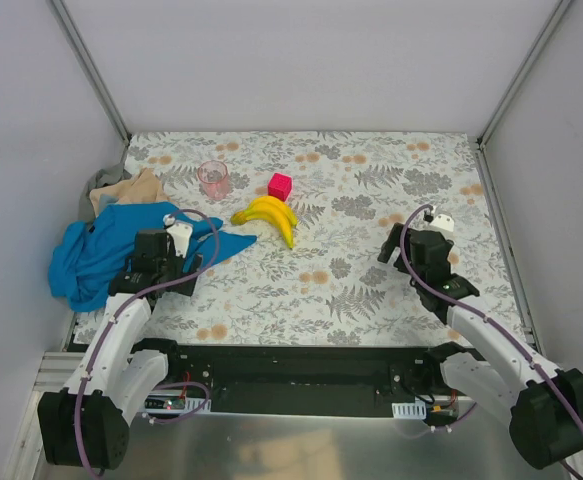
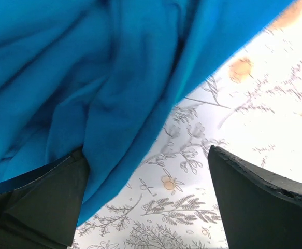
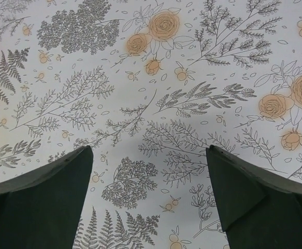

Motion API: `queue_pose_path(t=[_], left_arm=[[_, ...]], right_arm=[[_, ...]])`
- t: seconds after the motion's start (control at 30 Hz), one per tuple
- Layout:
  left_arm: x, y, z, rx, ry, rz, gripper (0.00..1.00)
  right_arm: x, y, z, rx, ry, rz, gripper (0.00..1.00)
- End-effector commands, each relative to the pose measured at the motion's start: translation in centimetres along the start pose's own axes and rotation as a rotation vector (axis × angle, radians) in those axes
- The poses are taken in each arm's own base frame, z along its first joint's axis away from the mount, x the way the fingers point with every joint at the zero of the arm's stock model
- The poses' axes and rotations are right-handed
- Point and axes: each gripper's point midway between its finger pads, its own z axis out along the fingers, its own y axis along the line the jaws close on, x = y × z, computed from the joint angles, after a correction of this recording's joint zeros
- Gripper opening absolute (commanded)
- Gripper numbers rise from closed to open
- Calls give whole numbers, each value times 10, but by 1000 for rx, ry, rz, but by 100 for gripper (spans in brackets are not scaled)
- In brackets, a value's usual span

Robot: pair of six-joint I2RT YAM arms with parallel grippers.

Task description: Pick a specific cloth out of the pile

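At the far left of the floral-print desk (image 1: pixel 371 280), the mid-grey soft cloth (image 1: pixel 100 181) lies at the back of the pile (image 1: pixel 106 235), behind a small tan cloth (image 1: pixel 133 190) and a big bright blue cloth (image 1: pixel 91 262). The left end effector (image 2: pixel 148 155) is spread wide over the blue edge. The right end effector (image 3: pixel 148 155) is spread above bare desk.

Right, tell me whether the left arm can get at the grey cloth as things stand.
Probably not directly. The left gripper hangs open over the edge of the blue cloth; the grey cloth shows only as a sliver by the far-left wall, beyond it, partly under the tan cloth.
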Motion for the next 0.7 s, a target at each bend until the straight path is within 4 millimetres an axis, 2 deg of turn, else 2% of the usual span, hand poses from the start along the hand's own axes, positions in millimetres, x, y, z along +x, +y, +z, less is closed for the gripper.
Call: queue_pose_path(t=[0.0, 0.07, 0.1, 0.17, 0.27, 0.3, 0.37, 0.5, 0.57, 0.67], left_arm=[[2, -31, -19, 233, 22, 142, 99], [-1, -36, -42, 309, 51, 199, 99], [-3, -32, -52, 301, 74, 221, 99], [-16, -6, -69, 191, 110, 241, 99], [-16, 49, -72, -77, 239, 308, 99], [-12, 64, -70, -148, 305, 346, 99], [-2, 82, -63, -224, 419, 416, 99], [15, 84, -32, -203, 537, 483, 99], [14, 90, -14, -218, 541, 479, 99], [10, 110, 6, -268, 567, 412, 99]], right_arm=[[-15, 21, -12, -112, -17, 25, 99], [-17, 30, -18, -154, 6, 26, 99], [-18, 35, -21, -176, 20, 28, 99], [-23, 51, -30, -241, 52, 45, 99], [-19, 87, -44, -421, 139, 76, 99], [-19, 100, -49, -479, 158, 83, 99], [-19, 121, -57, -541, 176, 63, 99], [-16, 161, -74, -606, 171, -46, 99], [-11, 183, -81, -648, 194, -92, 99], [2, 211, -90, -705, 240, -149, 99]])
